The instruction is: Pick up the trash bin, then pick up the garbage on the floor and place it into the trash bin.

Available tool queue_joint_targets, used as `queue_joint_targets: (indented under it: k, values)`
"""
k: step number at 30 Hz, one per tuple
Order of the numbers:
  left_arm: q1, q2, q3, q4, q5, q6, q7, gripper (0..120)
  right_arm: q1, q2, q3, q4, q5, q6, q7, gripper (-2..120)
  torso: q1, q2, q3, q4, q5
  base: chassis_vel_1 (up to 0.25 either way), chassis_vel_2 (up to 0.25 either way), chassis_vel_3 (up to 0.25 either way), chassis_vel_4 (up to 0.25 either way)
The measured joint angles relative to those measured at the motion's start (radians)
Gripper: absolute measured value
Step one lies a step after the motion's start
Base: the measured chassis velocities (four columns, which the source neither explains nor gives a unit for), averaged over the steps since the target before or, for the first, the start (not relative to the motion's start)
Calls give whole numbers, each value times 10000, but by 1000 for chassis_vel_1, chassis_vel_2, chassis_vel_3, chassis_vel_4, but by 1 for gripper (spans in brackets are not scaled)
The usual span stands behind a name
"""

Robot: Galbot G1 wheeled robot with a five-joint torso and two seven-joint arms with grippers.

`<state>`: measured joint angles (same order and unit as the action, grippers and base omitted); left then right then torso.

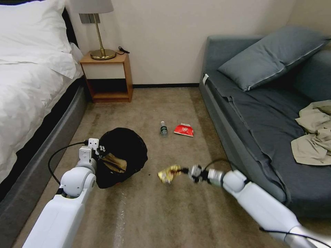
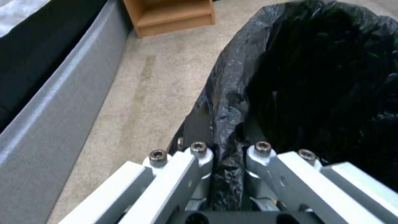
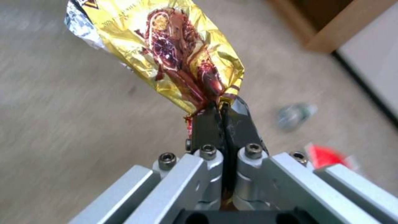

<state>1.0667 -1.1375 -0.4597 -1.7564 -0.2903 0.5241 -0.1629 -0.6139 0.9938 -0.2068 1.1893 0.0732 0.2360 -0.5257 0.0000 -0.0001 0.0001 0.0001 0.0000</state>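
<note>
The trash bin [image 1: 132, 148], lined with a glossy black bag [image 2: 323, 77], hangs from my left gripper [image 1: 102, 151], whose jaws are shut on the bag-covered rim [image 2: 226, 149]. A tan paper bag [image 1: 114, 162] lies inside it. To the bin's right, my right gripper [image 1: 182, 170] is shut on a crumpled yellow-brown snack wrapper [image 1: 168, 174], pinched by one end [image 3: 222, 107] and held above the carpet [image 3: 166, 53]. Farther off on the floor lie a small clear bottle [image 1: 163, 129] [image 3: 294, 113] and a red packet [image 1: 183, 130] [image 3: 327, 155].
A white bed [image 1: 31, 86] with a grey base runs along the left. A wooden nightstand [image 1: 108, 77] with a brass lamp stands at the back wall. A grey sofa [image 1: 262, 113] on the right carries a pillow and a beige garment [image 1: 315, 137]. Open carpet lies between them.
</note>
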Motion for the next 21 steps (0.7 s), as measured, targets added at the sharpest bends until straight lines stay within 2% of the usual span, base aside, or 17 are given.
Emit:
queue_joint_targets:
  k: [11,21]
  values:
    - [79,-141,98,-43,8,-177,123,4,705,-66,-26,1259,919,-602,79,0,0,0,0,-1,-1,0,0,0,0]
    - [55,-496,402,25,86,-347,242,4,1257,587,-947,1839,1757,-967,538,0,0,0,-1,-1,-1,0,0,0,0]
